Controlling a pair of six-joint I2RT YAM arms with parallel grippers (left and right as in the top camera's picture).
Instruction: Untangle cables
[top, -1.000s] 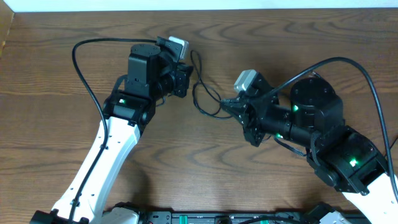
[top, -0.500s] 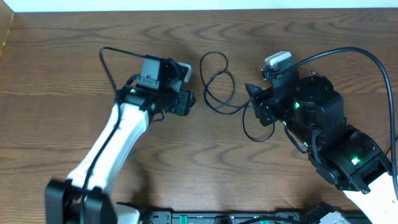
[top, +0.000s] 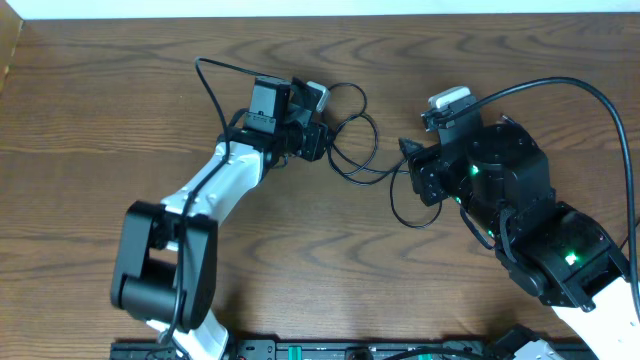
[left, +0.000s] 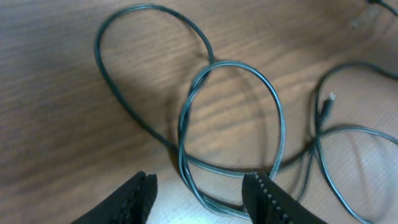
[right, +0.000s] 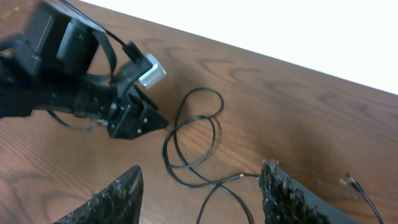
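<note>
Two loops in cables (left: 234, 63), left pincer (left: 200, 182) spread.

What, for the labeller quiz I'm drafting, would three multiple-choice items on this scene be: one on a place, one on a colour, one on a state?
1. Where do the cables lie?
A) on the table, mostly between the left gripper and the right gripper
B) in a box at the table's edge
C) hanging off the table's front edge

2. What colour is the table?
A) white
B) green
C) brown wood

3. How do the right gripper's jaws stand?
A) shut on a cable
B) apart, gripping nothing
C) shut on nothing

Answers:
1 A: the overhead view shows the loops on the wood between the two grippers.
2 C: brown grain shows in every view.
3 B: the right wrist view shows both jaws wide apart.
</note>
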